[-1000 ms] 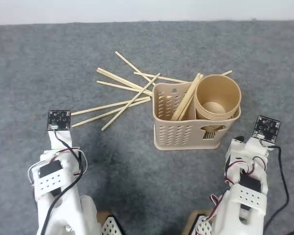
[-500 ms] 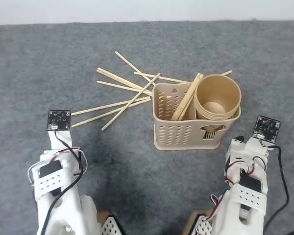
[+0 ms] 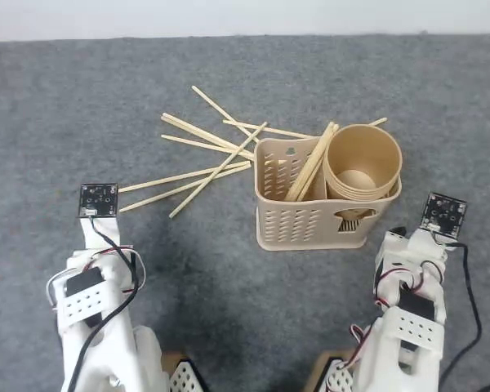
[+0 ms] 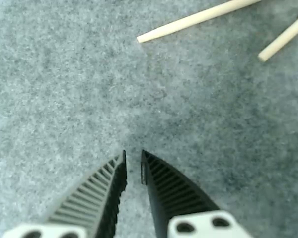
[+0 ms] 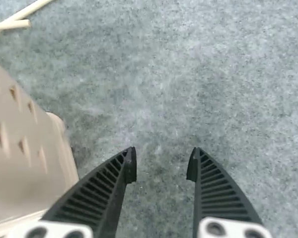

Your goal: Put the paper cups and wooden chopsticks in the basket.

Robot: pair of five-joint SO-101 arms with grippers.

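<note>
A beige slotted basket [image 3: 310, 220] stands right of centre and holds stacked paper cups [image 3: 362, 159] and a few wooden chopsticks [image 3: 309, 170] leaning in its left half. Several loose chopsticks [image 3: 204, 155] lie scattered on the grey carpet left of and behind it. My left gripper [image 4: 133, 154] hovers low over bare carpet, shut and holding nothing, short of two chopstick ends [image 4: 198, 19]. My right gripper [image 5: 162, 157] is open and holds nothing, just beside the basket's wall [image 5: 20, 163]. Two more chopstick tips [image 5: 12, 20] lie beyond it.
The left arm [image 3: 98, 245] stands at the front left and the right arm [image 3: 416, 269] at the front right, close to the basket's right corner. Grey carpet [image 3: 212, 294] covers the whole surface, with open floor between the arms.
</note>
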